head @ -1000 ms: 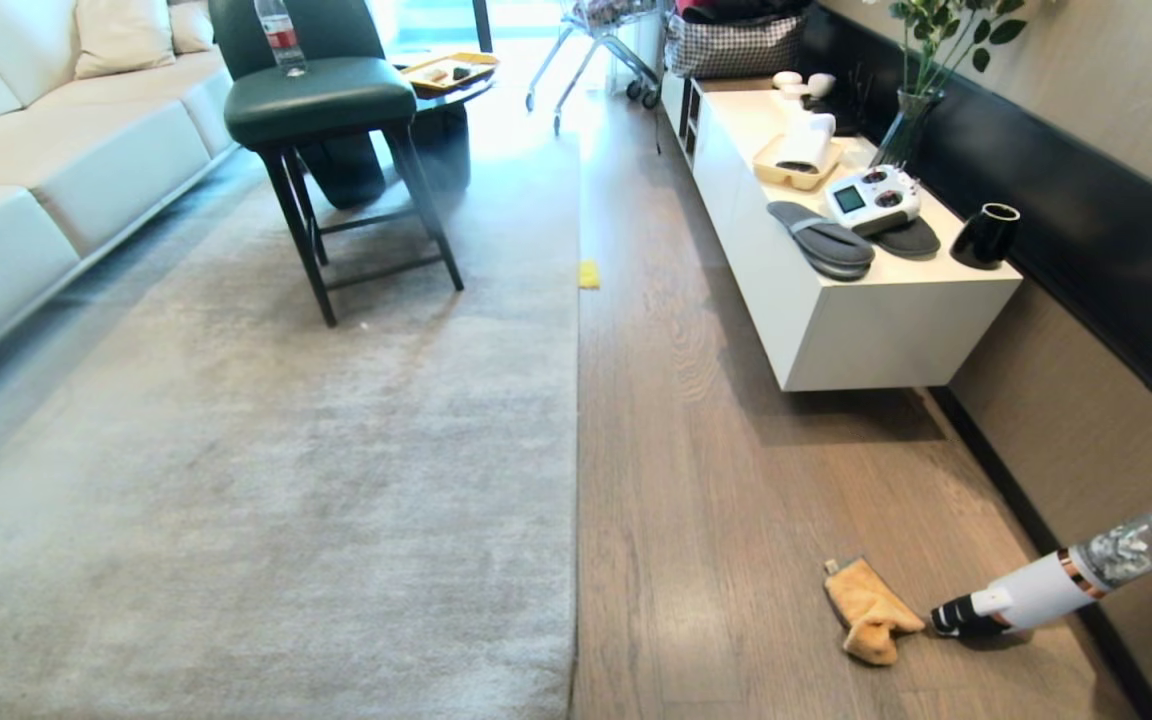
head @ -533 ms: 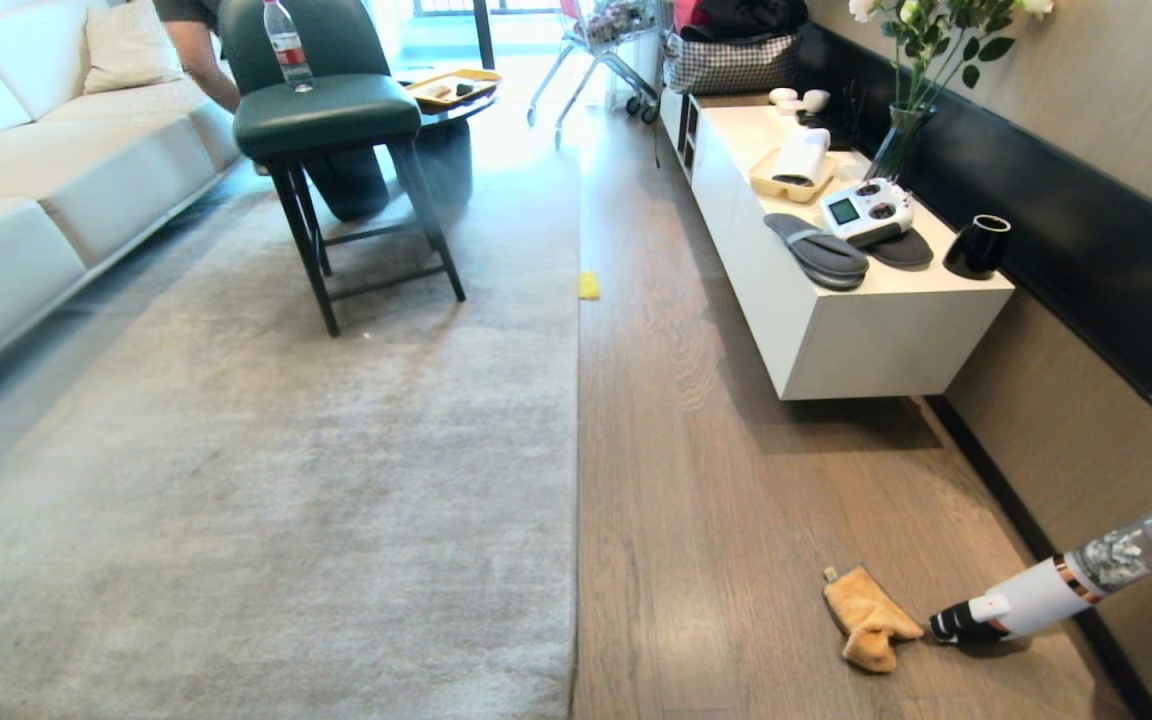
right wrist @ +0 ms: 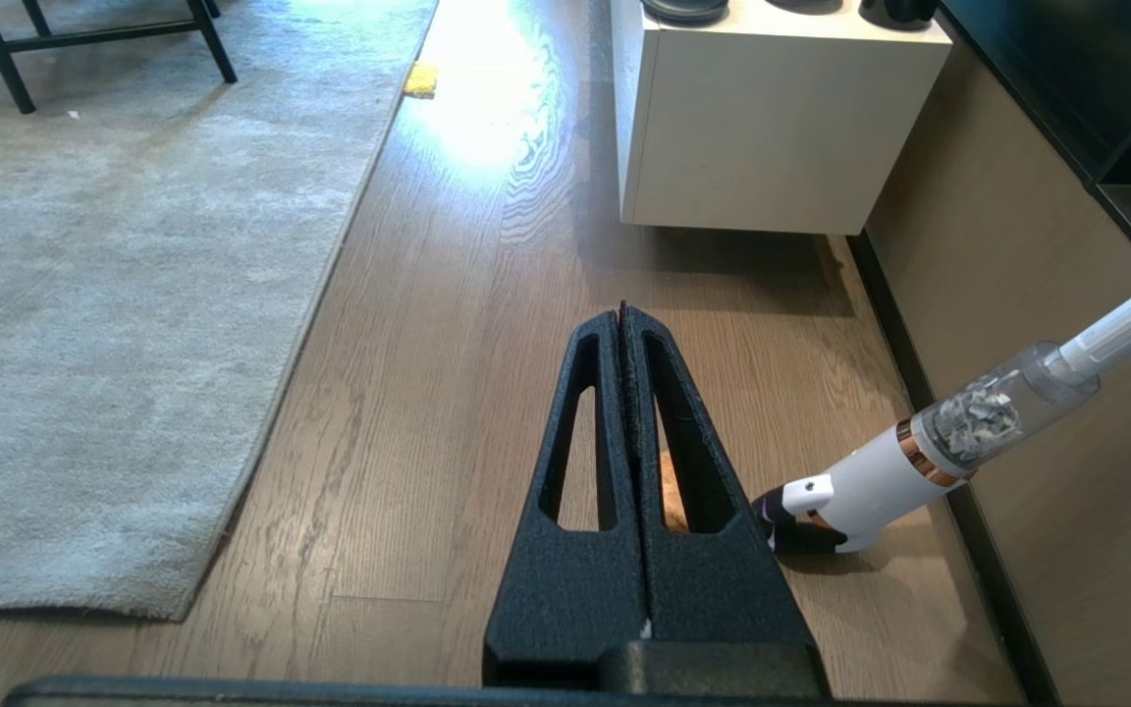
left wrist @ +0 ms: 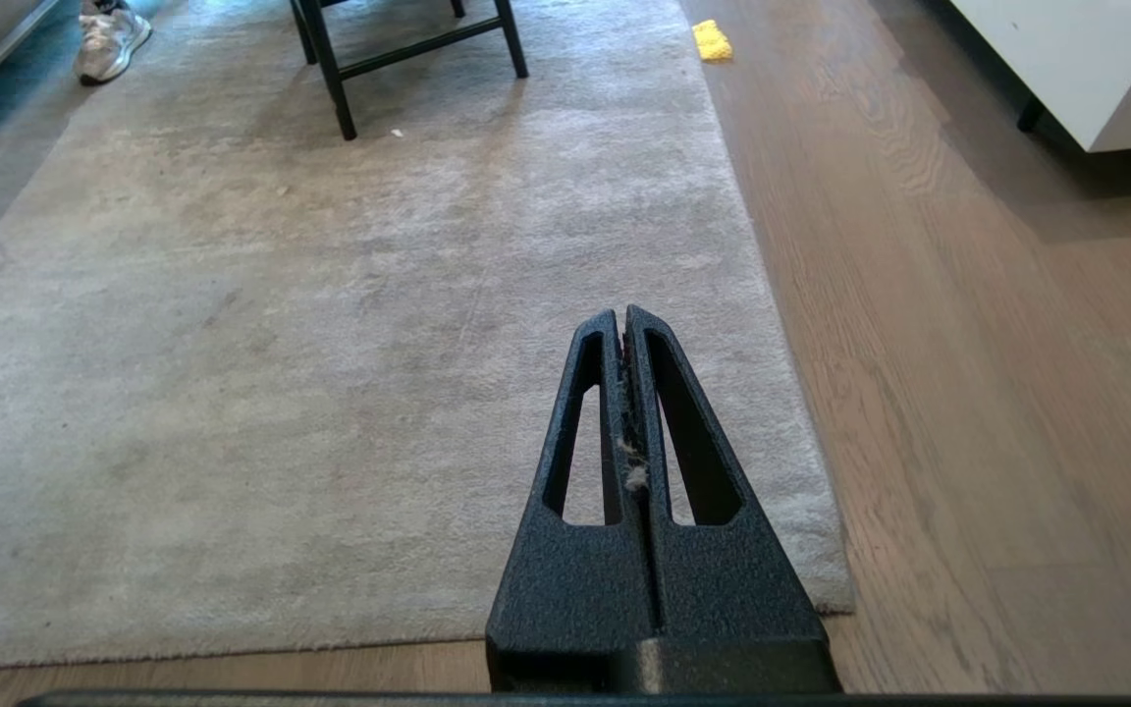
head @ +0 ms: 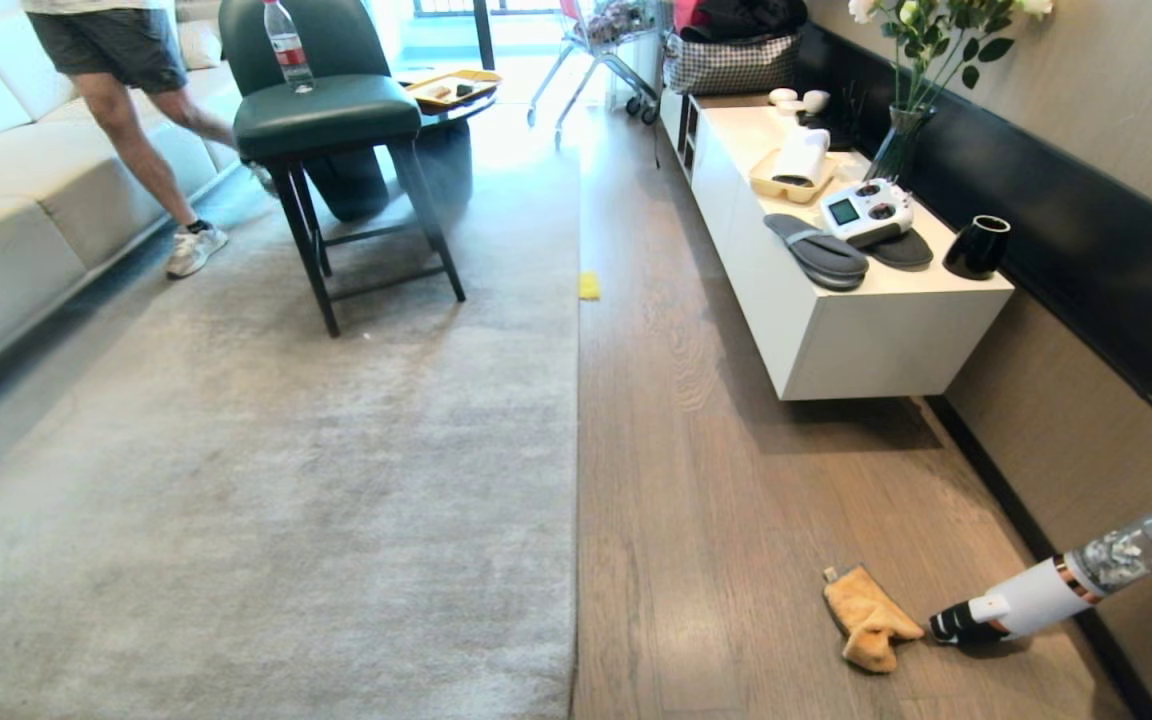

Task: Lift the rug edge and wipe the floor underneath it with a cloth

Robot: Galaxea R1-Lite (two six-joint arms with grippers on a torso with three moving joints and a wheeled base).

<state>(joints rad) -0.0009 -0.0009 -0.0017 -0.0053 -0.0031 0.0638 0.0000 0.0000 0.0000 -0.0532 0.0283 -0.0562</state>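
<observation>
Both arms parked, nothing begun: left gripper pressed closed, empty, above rug; right gripper closed, empty, over floor; cloth near right, awaiting pickup.

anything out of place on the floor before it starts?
Yes. The orange cloth lies crumpled on the wood floor, right at the nozzle of a handheld vacuum propped against the wall. A small yellow piece sits at the rug edge.

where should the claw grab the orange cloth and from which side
Probably the raised fold at the middle of the orange cloth, from above: it lies crumpled on the floor. Approach on its rug-facing side, since the vacuum nozzle sits close on the other.
</observation>
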